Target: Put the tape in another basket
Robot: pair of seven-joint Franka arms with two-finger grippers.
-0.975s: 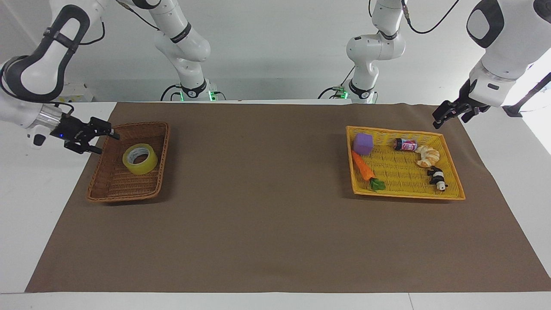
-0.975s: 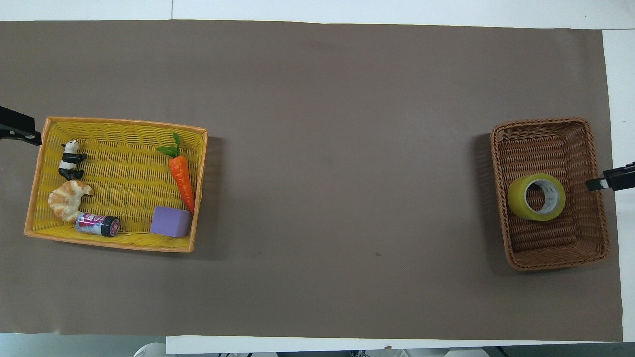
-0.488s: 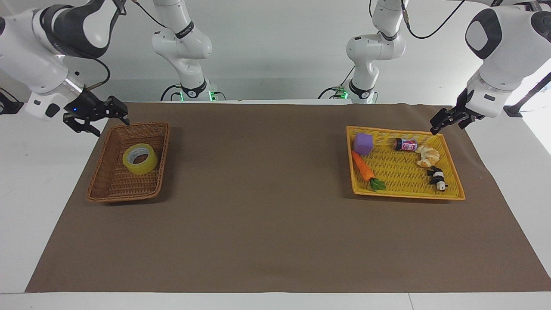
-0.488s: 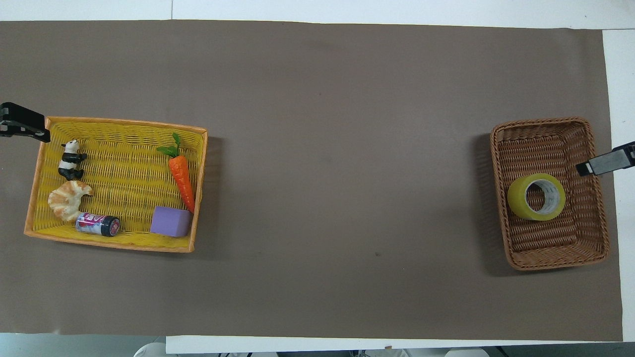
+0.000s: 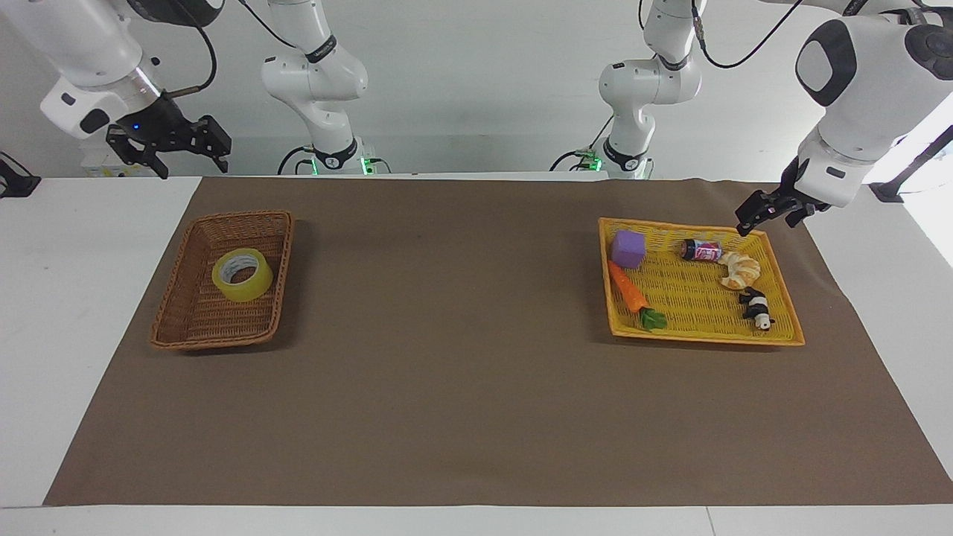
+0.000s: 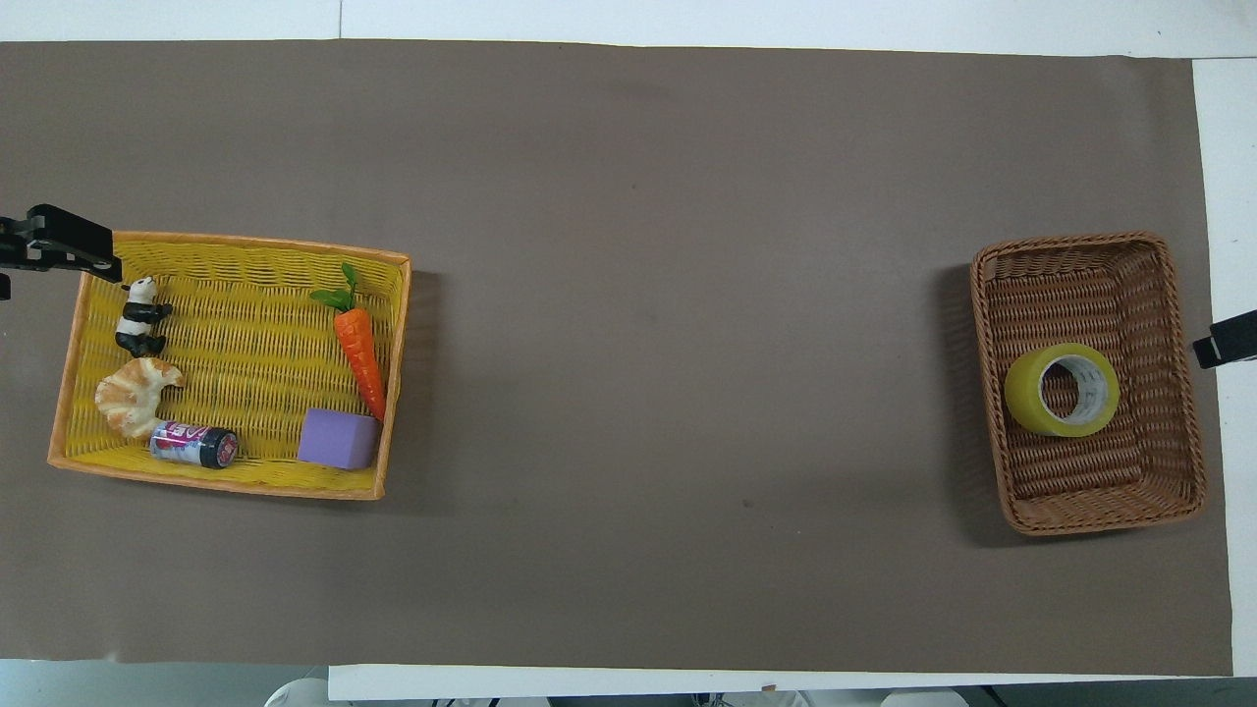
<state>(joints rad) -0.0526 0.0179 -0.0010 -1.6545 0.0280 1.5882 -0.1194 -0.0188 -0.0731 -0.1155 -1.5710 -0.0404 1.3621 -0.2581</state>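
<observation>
The tape (image 5: 243, 275), a yellow roll with a white core, lies flat in the brown wicker basket (image 5: 173, 321) at the right arm's end of the table; the overhead view shows the tape (image 6: 1062, 390) in the basket (image 6: 1100, 511) too. My right gripper (image 5: 186, 158) hangs open and empty, high above the table beside the basket's outer side. Only a tip of the right gripper (image 6: 1228, 345) enters the overhead view. My left gripper (image 5: 765, 216) is open and empty over the outer rim of the yellow tray basket (image 5: 703, 335). The left gripper (image 6: 74, 253) shows at that view's edge.
The yellow tray basket (image 6: 216, 478) holds a purple block (image 6: 338, 438), a carrot (image 6: 359, 355), a can (image 6: 194, 445), a croissant (image 6: 133, 395) and a panda figure (image 6: 140, 316). A brown mat (image 5: 461, 387) covers the table between the two baskets.
My right gripper has risen from beside the wicker basket and drawn back toward the robots. The left gripper has edged in over the yellow tray's rim. The tape has not moved.
</observation>
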